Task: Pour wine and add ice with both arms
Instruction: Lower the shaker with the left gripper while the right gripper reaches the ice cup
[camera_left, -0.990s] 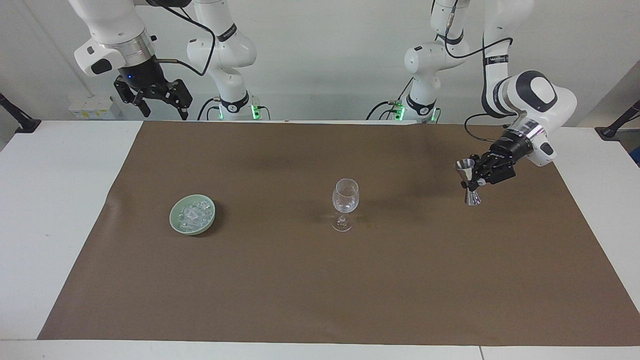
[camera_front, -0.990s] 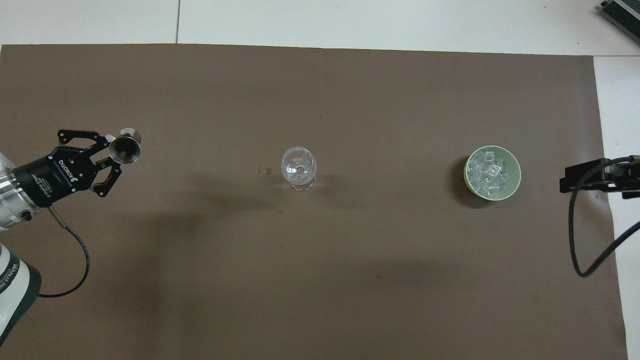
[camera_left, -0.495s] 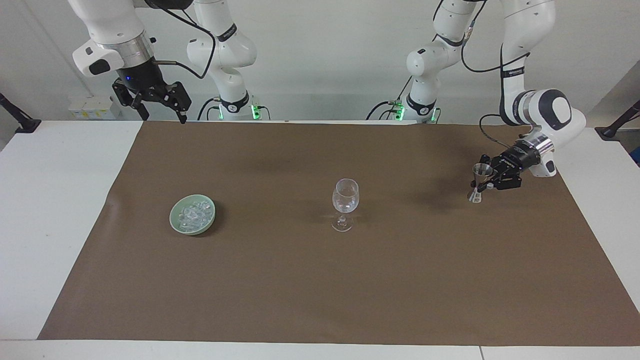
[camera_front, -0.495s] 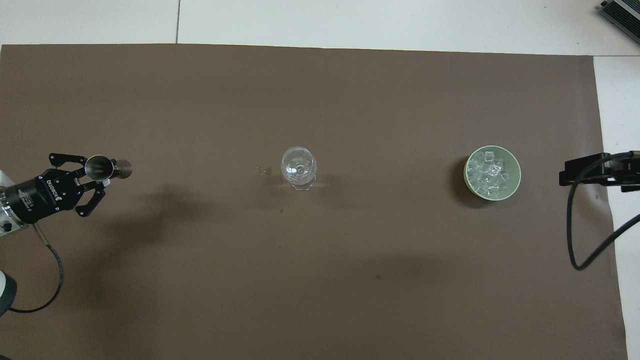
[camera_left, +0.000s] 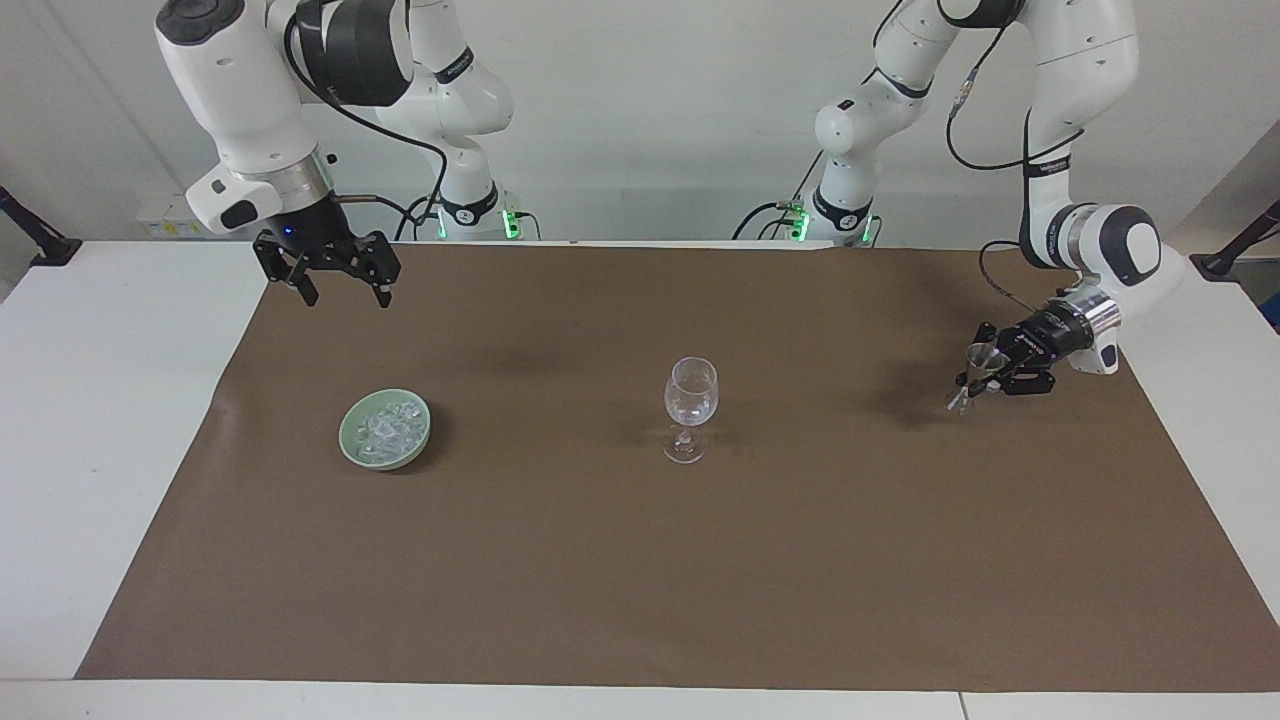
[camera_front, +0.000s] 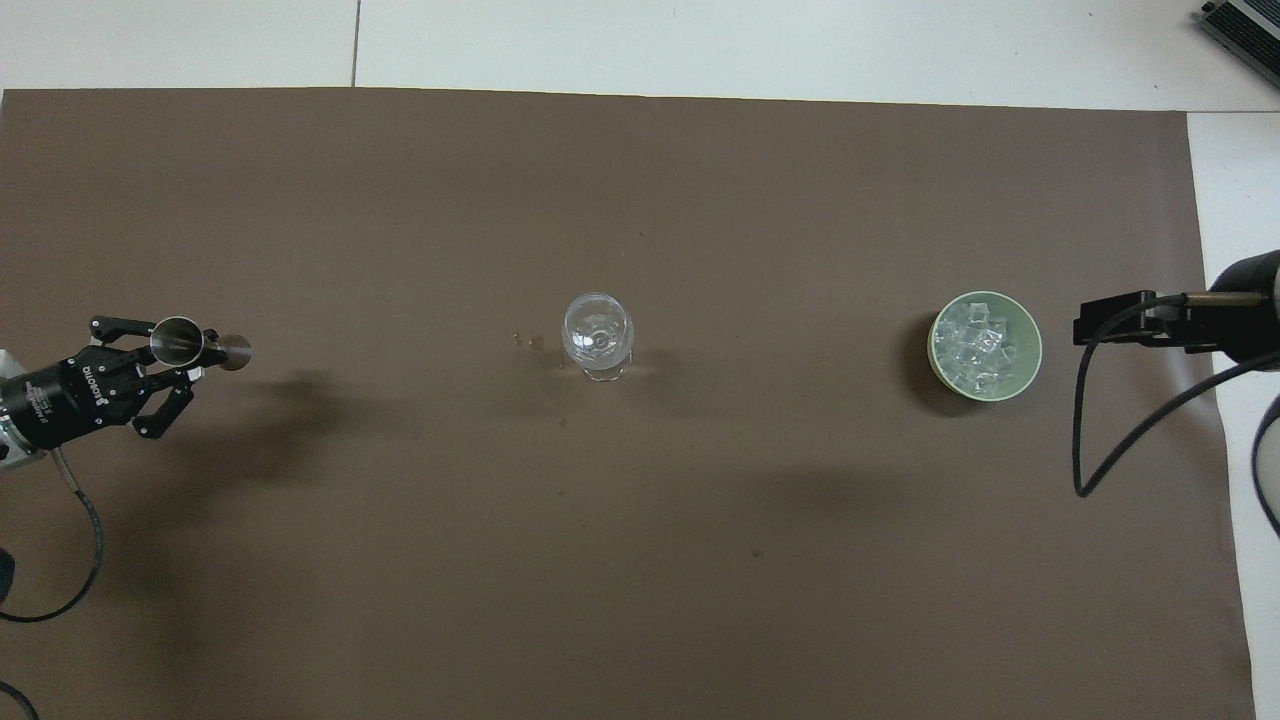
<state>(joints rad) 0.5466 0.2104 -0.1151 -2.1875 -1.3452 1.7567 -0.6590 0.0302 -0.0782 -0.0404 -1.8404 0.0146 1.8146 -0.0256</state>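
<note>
Facing view, read across. Right hand (camera_left: 342, 296) hangs in the air over the brown mat (camera_left: 640, 580), at the mat's short edge, toward the right arm's end of the table (camera_left: 80, 420). Its fingers are spread apart and hold nothing. In the overhead view only part of this hand (camera_front: 1125, 323) shows, beside the bowl.

Pale green bowl (camera_left: 385, 428) sits on the mat, toward the right arm's end. The ice (camera_left: 388, 424) lies in it: a heap of small clear chunks, also plain from above (camera_front: 978, 343). Bowl rim seen from above (camera_front: 1036, 350).

Wine glass (camera_left: 690, 400) stands upright near the middle of the mat, well apart from the bowl. Cannot tell from either view how much liquid is in it. From above (camera_front: 598, 333) a few small wet spots (camera_front: 527, 340) lie on the mat just beside it, toward the left arm's end.

Left hand (camera_left: 985, 375) is low over the mat toward the left arm's end, closed on a small metal jigger (camera_left: 975, 372). The jigger is tilted, its lower cone pointing down toward the mat; it does not touch the mat. From above, the left hand (camera_front: 185, 352) grips the jigger (camera_front: 190, 343) at its waist, open cup up.
</note>
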